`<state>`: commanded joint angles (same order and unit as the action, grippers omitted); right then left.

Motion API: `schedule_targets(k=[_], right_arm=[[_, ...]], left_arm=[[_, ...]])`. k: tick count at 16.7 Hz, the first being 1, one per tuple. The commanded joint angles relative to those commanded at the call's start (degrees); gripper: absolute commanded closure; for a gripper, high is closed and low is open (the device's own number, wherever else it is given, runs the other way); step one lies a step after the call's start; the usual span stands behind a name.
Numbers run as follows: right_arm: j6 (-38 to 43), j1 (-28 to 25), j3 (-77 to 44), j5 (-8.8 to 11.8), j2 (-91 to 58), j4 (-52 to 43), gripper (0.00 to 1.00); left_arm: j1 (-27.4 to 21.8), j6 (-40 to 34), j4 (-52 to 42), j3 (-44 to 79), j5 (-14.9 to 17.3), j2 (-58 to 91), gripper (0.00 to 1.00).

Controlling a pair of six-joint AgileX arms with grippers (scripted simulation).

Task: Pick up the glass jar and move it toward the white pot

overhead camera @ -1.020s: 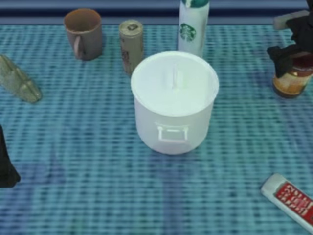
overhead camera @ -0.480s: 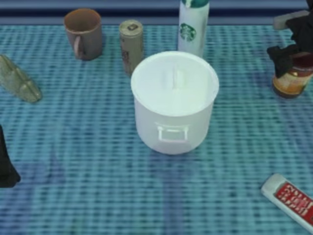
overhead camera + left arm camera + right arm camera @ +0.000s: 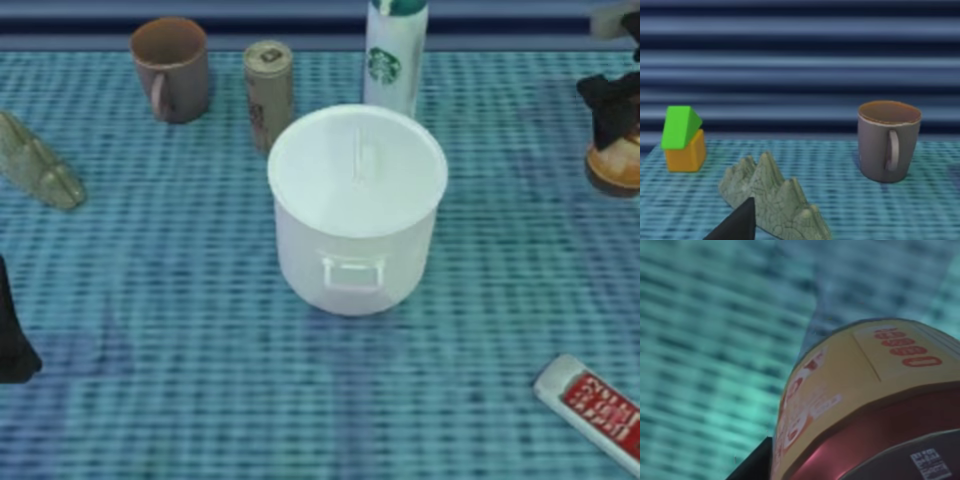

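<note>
The glass jar (image 3: 614, 168), with amber contents and a yellow-orange label, hangs at the far right edge of the top view, off the cloth. My right gripper (image 3: 611, 104) is shut on it from above and hides its lid. In the right wrist view the jar (image 3: 855, 400) fills the lower right, and a dark finger (image 3: 754, 464) presses on its label. The white pot (image 3: 355, 210) stands lidded in the middle of the table, well left of the jar. My left gripper (image 3: 12, 342) stays parked at the left edge.
Along the back stand a brown mug (image 3: 172, 68), a tan can (image 3: 269, 90) and a tall white Starbucks bottle (image 3: 396, 55). A grey-green ridged stone (image 3: 38, 162) lies at the left. A red-and-white tube (image 3: 595, 408) lies front right. Green and orange blocks (image 3: 682, 140) show in the left wrist view.
My right gripper has lifted the glass jar and carried it right, toward the edge of the top view. The left arm has not moved.
</note>
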<state>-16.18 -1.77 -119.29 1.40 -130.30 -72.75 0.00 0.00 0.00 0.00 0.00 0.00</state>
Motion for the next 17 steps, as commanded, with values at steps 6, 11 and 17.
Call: schedule_targets(k=[6, 11, 17], right_arm=[[0.0, -0.5, 11.3, 0.1, 11.1, -0.6, 1.00], [1.0, -0.7, 11.3, 0.0, 10.8, -0.3, 1.00], [16.6, -7.2, 14.7, -1.5, 9.9, 4.4, 1.00]], left_arm=[[0.0, 0.0, 0.0, 0.0, 0.0, 0.0, 0.00], [0.0, 0.0, 0.0, 0.0, 0.0, 0.0, 0.00], [0.0, 0.0, 0.0, 0.0, 0.0, 0.0, 0.00]])
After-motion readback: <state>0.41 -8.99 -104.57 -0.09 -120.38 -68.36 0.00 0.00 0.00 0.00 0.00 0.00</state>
